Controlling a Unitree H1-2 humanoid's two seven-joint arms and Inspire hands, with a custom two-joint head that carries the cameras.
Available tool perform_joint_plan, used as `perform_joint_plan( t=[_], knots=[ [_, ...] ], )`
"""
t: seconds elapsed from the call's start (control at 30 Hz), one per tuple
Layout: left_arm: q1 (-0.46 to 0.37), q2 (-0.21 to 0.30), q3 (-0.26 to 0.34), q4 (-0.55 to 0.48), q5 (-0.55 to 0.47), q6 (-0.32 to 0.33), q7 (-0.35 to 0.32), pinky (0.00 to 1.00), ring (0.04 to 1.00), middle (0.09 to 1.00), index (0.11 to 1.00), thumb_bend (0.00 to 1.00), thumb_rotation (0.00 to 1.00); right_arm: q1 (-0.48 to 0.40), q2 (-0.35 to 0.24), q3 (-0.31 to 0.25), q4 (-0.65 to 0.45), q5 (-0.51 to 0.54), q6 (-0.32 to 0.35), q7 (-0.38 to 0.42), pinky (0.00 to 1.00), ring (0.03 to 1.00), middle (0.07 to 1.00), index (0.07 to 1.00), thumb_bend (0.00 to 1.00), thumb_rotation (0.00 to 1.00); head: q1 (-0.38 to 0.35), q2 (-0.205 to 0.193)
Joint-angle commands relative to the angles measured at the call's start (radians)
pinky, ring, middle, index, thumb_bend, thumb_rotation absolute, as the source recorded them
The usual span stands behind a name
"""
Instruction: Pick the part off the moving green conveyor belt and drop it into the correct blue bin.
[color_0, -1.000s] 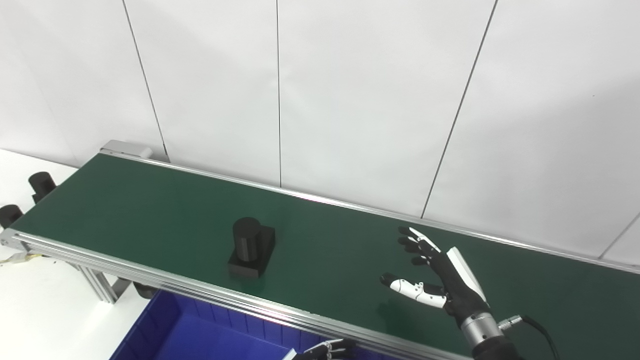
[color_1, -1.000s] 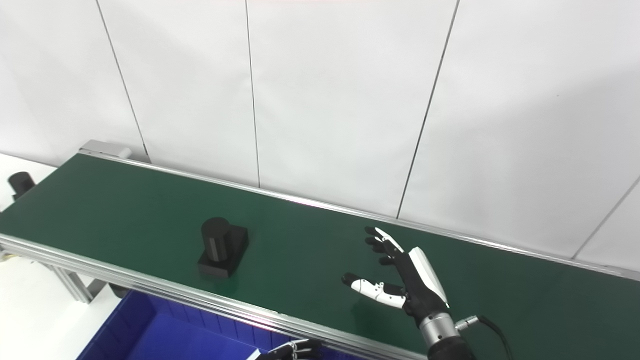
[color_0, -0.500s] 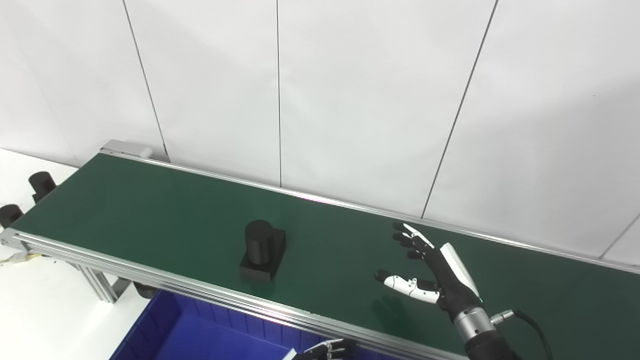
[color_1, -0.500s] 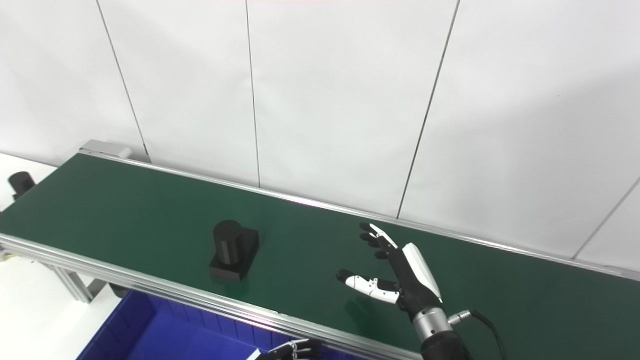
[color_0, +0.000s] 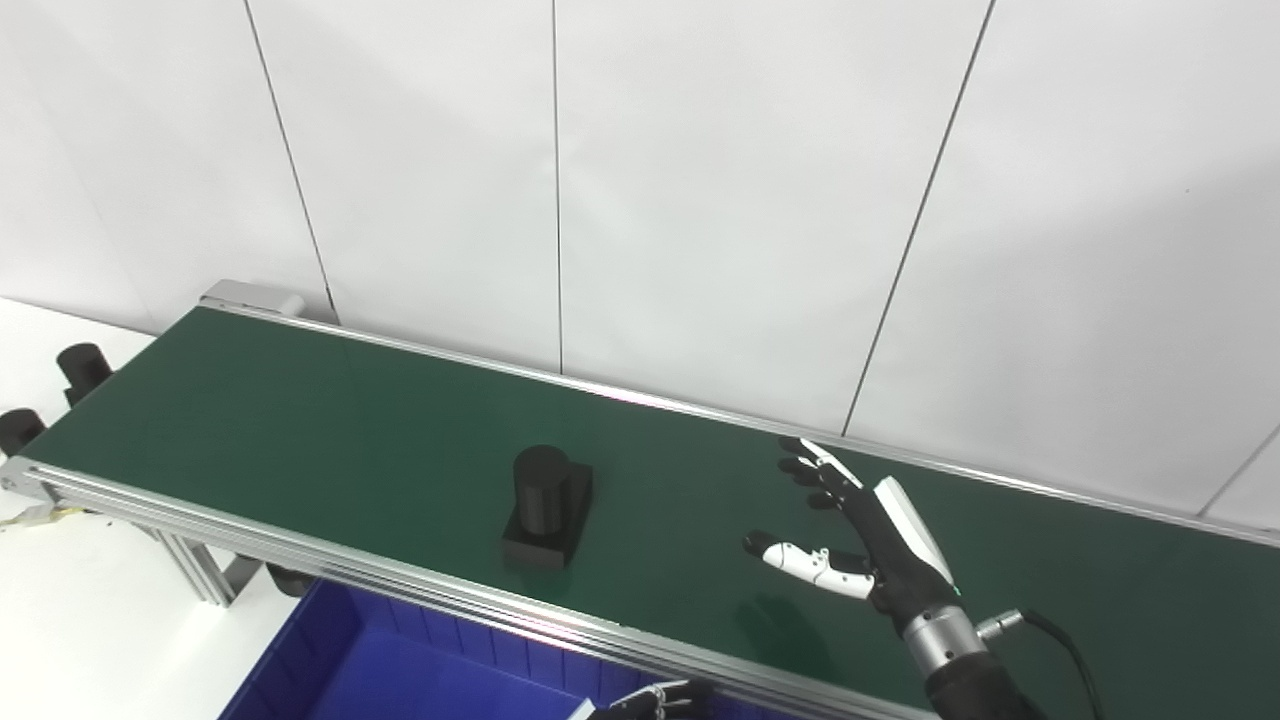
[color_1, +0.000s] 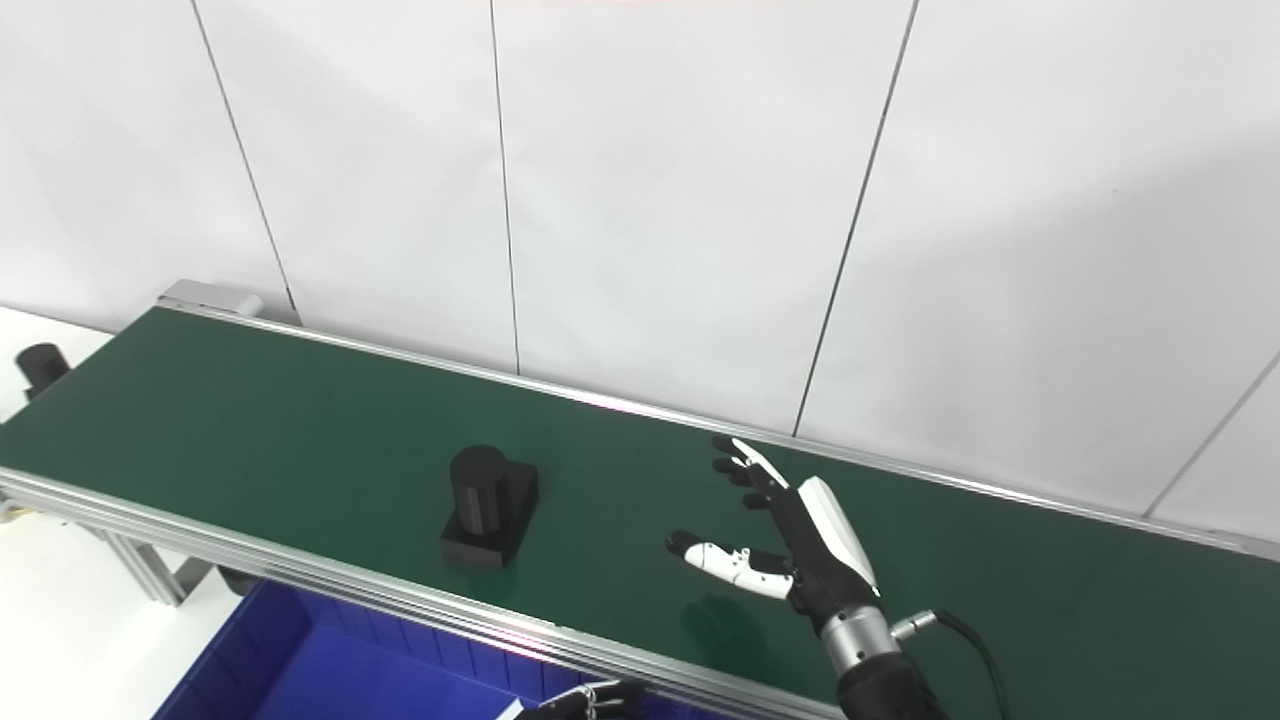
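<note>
Part (color_0: 545, 505): black, an upright cylinder on a flat rectangular base, standing on the green conveyor belt (color_0: 300, 410) near its front edge, roughly mid-length, apart from both hands.

Right hand (color_0: 865, 540): held above the belt toward its right end, palm turned to face the part, fingers spread and thumb set apart, holding nothing. The pose looks like a waiting catch: judged to be stationed where the belt would carry the part into the open palm, so the hand need only close, not chase.

Left hand (color_0: 650, 702): only fingertips show at the bottom edge, below the belt's front rail (color_0: 420, 590) and over the blue bin; whether it is spread or closed cannot be told. It appears idle.

Blue bin (color_0: 330, 660): sits under the front rail toward the left end, interior largely in view, placed presumably so a lifted part can be dropped straight down.

Wall panels (color_0: 700, 200): white, behind the back rail.

Status: pick not yet begun.
</note>
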Motion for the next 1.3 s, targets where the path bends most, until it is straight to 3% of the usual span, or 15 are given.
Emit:
perform_joint_plan(
  t=[0.0, 0.6, 1.27],
  knots=[
    [-0.019, -0.009, -0.004, -0.01, -0.001, -0.039, 0.004, 0.67, 0.757, 0.804, 0.823, 1.0, 0.25, -0.052, 0.015, 0.003, -0.022, -0.006, -0.036, -0.011, 0.8, 0.853, 0.851, 0.909, 0.63, 0.52, 0.001, 0.001],
    [-0.011, -0.015, -0.004, -0.02, -0.002, -0.036, 0.004, 0.67, 0.761, 0.808, 0.827, 1.0, 0.25, -0.09, 0.043, 0.022, 0.031, -0.022, -0.046, -0.018, 0.8, 0.876, 0.86, 0.912, 0.65, 0.47, 0.003, 0.006],
    [-0.009, -0.03, -0.008, -0.019, 0.009, -0.041, 0.012, 0.67, 0.758, 0.802, 0.826, 1.0, 0.25, -0.144, 0.067, 0.054, 0.144, -0.071, -0.054, -0.042, 0.79, 0.87, 0.864, 0.898, 0.74, 0.45, 0.013, 0.011]
  ],
)
